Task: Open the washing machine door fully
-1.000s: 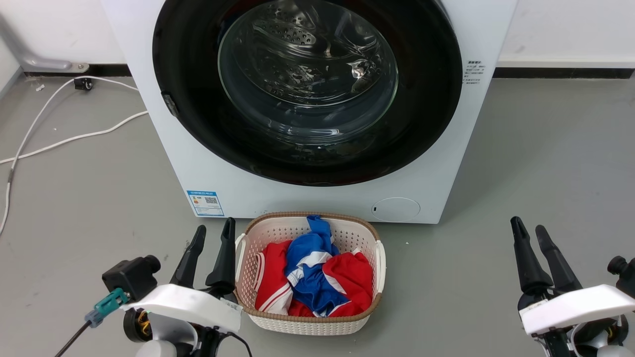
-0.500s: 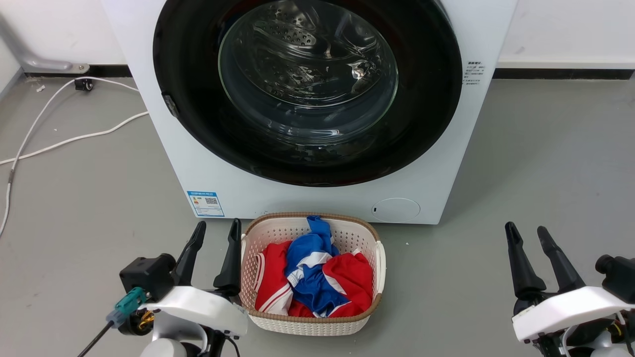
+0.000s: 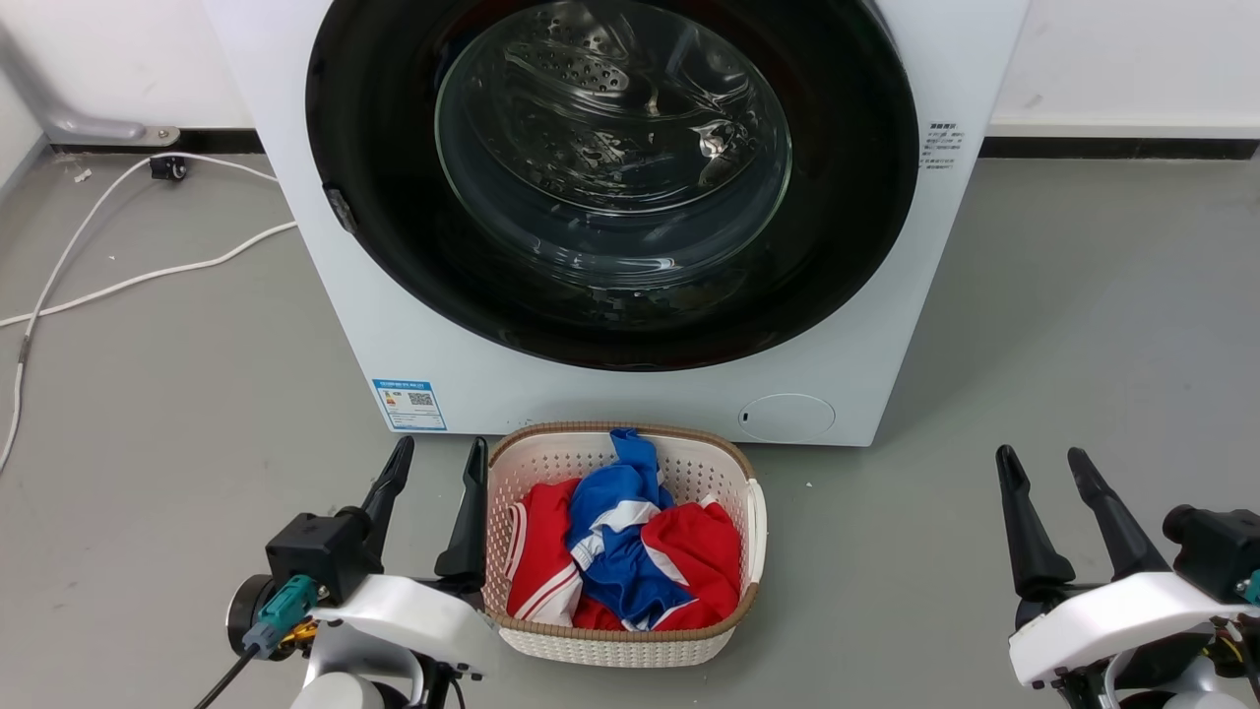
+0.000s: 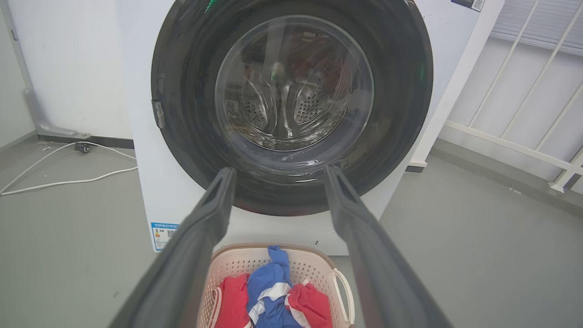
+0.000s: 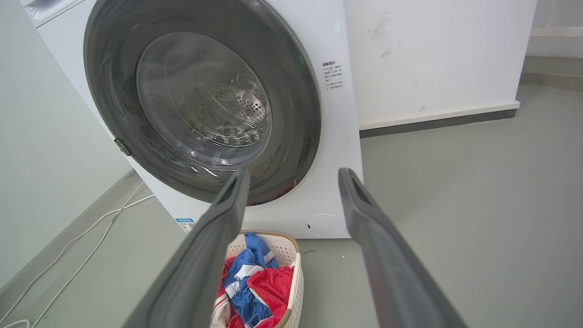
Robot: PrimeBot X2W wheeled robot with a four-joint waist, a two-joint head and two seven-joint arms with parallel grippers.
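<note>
While the washing machine door fills the upper centre of the head view, shut flush and facing the robot, the left end effector and the right end effector hang low, fingers spread and empty. Being round, the door has no long axis; a small grey tab marks its left rim. Reach there, probably the catch side, clearing the laundry basket, then pull outward in an arc.
</note>
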